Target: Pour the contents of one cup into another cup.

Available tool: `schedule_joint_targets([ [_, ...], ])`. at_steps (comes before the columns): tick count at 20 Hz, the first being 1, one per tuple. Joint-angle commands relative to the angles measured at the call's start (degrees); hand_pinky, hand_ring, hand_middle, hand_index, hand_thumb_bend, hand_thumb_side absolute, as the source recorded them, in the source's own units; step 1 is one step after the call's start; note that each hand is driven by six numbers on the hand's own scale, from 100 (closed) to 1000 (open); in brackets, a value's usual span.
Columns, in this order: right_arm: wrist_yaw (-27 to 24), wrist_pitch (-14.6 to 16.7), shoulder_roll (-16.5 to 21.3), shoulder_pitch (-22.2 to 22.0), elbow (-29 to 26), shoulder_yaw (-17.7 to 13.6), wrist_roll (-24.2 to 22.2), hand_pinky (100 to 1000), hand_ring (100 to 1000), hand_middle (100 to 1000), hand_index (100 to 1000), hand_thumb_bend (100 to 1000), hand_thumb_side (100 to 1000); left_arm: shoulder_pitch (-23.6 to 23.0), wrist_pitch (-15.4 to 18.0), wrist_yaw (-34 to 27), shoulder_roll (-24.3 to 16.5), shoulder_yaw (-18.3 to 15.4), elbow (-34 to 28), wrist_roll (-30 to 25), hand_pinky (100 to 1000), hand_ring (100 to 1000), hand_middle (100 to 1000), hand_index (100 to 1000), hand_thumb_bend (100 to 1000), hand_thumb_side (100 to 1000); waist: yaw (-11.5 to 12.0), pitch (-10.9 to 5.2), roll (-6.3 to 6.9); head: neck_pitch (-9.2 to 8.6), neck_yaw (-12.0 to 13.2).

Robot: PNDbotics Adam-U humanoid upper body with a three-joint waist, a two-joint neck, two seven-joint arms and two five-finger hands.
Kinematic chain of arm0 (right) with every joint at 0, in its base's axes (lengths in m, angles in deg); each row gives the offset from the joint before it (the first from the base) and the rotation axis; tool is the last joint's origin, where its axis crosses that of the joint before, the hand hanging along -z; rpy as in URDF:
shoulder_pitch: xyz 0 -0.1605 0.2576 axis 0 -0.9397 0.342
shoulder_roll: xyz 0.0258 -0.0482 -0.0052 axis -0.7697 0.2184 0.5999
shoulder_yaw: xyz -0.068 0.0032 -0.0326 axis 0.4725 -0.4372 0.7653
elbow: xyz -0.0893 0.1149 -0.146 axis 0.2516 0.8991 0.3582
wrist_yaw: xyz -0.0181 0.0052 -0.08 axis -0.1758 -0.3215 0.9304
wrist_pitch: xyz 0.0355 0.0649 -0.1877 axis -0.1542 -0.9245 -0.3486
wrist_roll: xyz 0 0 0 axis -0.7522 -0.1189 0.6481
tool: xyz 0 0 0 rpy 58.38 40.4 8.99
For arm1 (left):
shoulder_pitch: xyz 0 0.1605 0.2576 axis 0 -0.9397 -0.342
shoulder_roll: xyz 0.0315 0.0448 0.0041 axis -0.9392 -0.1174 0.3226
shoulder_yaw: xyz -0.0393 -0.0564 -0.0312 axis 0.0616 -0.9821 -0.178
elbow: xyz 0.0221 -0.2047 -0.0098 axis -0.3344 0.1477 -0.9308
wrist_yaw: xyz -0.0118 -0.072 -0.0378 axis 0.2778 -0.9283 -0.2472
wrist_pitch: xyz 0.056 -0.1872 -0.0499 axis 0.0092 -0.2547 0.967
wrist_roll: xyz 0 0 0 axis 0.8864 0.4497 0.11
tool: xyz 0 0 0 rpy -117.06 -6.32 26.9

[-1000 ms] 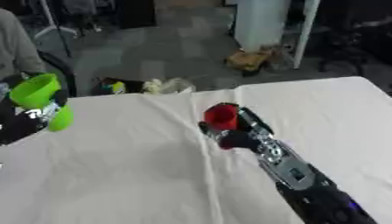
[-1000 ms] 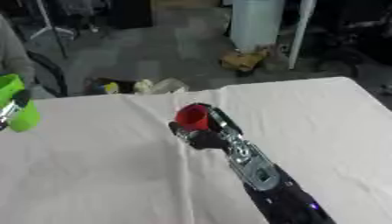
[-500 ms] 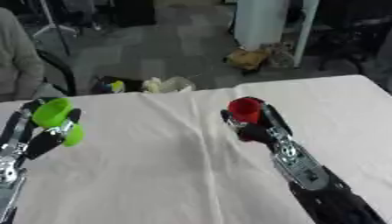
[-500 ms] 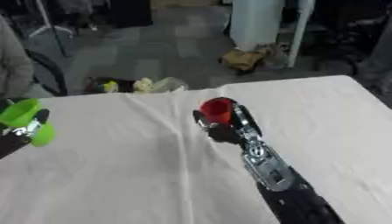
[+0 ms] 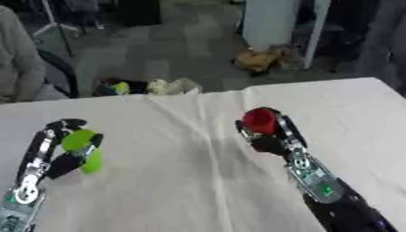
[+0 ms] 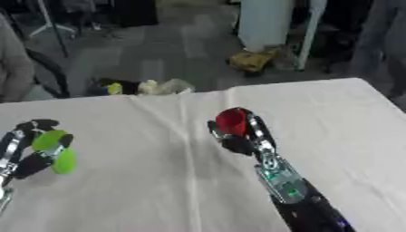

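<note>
A green cup (image 5: 81, 147) is held upright low over the table's left side, with my left hand (image 5: 52, 152) curled round it. A red cup (image 5: 258, 120) is held above the table's middle right, and my right hand (image 5: 273, 138) is wrapped round it from below and behind. Both arms come in from the lower corners. The two cups are far apart, with bare white cloth between them. Nothing can be seen inside either cup.
A white cloth covers the table (image 5: 182, 181), creased down the middle. Beyond the far edge lie a crumpled yellowish heap (image 5: 171, 86) on the floor and a brown box (image 5: 258, 59). A seated person's sleeve (image 5: 16, 59) shows at the upper left.
My left hand has brought the green cup rightward and lower toward the table. My right hand with the red cup has shifted a little.
</note>
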Motion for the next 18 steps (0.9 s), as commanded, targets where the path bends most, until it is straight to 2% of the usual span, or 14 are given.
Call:
schedule_joint_targets([
  [1, 1.3, 0.4, 0.2, 0.4, 0.1, -0.3, 0.1, 537, 518, 357, 526, 100, 319, 0.0, 1.1, 1.0, -0.3, 0.9, -0.1, 0.4, 477, 465, 572, 753, 531, 512, -0.1, -0.59, -0.1, -0.19, 0.0],
  [9, 2.1, 1.0, -0.2, -0.1, 0.9, 0.1, -0.7, 547, 536, 371, 538, 100, 330, -1.9, 2.4, 1.3, -0.4, 1.8, -2.0, 0.2, 505, 511, 619, 776, 680, 530, -0.1, -0.53, -0.12, -0.19, -0.1],
  [11, 2.4, 1.4, -0.3, -0.2, 0.9, 0.3, -0.9, 558, 561, 393, 560, 100, 356, -2.3, 2.5, 0.8, -0.4, 1.7, -3.3, 0.0, 515, 521, 628, 780, 725, 540, -0.1, -0.54, -0.09, -0.2, -0.2],
  [12, 2.7, 1.7, -0.4, -0.3, 0.9, 0.3, -1.0, 563, 571, 401, 568, 100, 344, -2.5, 2.5, 0.5, -0.4, 1.6, -4.1, -0.1, 518, 524, 631, 781, 748, 609, -0.1, -0.55, -0.07, -0.21, -0.2],
  [13, 3.1, 2.0, -0.4, -0.4, 0.8, 0.4, -1.0, 569, 586, 412, 577, 100, 381, -2.7, 2.5, 0.1, -0.4, 1.6, -5.0, -0.2, 523, 528, 637, 783, 757, 548, -0.1, -0.55, -0.06, -0.23, -0.2],
  [18, 4.6, 3.2, -0.6, -0.9, 1.2, 0.5, -1.1, 591, 647, 448, 603, 143, 431, -4.2, 2.2, -2.2, -1.1, 1.5, -10.2, -1.0, 536, 538, 647, 786, 801, 557, -0.1, -0.58, 0.05, -0.25, -0.4],
])
